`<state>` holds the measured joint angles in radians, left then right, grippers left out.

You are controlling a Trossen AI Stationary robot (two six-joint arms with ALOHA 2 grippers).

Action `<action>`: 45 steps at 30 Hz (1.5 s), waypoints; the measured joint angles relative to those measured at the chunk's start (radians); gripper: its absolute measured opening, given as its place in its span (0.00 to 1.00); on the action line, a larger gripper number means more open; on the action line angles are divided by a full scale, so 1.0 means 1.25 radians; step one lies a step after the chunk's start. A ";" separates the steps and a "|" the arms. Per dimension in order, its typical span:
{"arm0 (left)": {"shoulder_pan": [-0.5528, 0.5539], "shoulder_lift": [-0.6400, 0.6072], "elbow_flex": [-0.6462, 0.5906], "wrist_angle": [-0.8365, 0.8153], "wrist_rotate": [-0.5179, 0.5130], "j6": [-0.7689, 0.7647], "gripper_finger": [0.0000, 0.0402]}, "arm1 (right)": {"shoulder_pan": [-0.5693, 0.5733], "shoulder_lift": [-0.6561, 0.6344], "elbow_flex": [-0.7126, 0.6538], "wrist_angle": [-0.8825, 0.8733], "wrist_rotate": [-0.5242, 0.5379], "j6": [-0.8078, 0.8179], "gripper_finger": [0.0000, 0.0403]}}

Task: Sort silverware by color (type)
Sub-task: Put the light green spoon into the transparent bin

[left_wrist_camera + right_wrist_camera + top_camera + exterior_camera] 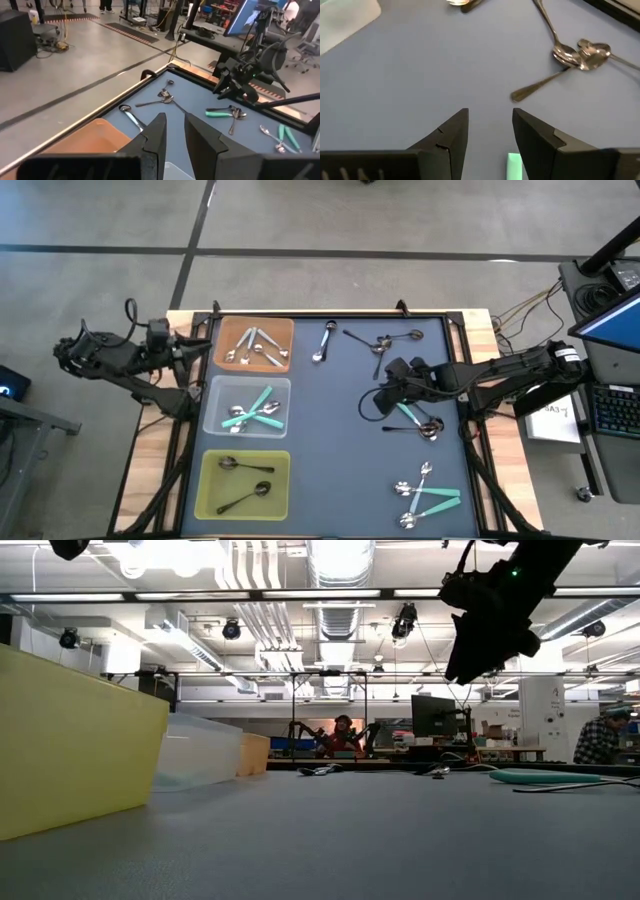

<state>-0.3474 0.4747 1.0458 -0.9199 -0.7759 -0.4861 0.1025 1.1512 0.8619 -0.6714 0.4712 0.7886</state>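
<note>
- Right gripper (372,406) up off the mat (340,470) at its right-middle, fingers (451,131) spread with a clear gap, nothing held.
- Straight below it, just right: a teal-handled spoon (410,416) and two dark spoons (412,428) lying touching on the mat; only the tip of the teal handle visible between the fingers in the right wrist view.
- Left gripper (205,350) parked at the left edge of the table, beside the orange tray (286,328); fingers (156,135) close together with a narrow gap, empty.
- Orange tray, far left: several shiny silver spoons (255,346).
- Clear tray (212,388), middle left: teal-handled spoons (255,414) crossed in a pile.
- Yellow-green tray (206,480), near left: two dark spoons (243,480).
- Loose on the mat, far side: one silver spoon (324,342) overlapping a dark one, and a cluster of spoons (384,344), bowls touching.
- Near right corner: another cluster (427,492) of silver and teal-handled spoons.
</note>
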 joint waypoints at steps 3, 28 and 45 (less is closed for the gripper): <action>0.000 0.001 -0.001 -0.003 0.022 -0.010 0.13 | 0.000 0.004 0.000 0.002 0.000 -0.031 0.36; 0.000 -0.146 -0.310 0.162 0.119 0.054 0.13 | -0.137 0.091 0.000 -0.196 -0.304 0.197 0.36; 0.000 -0.263 -0.468 0.393 0.104 0.113 0.13 | -0.023 0.100 -0.014 -0.214 -0.328 0.339 0.36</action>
<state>-0.3470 0.1462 0.4609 -0.4290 -0.6464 -0.3443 0.0742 1.2761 0.8450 -0.9388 0.0607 1.2118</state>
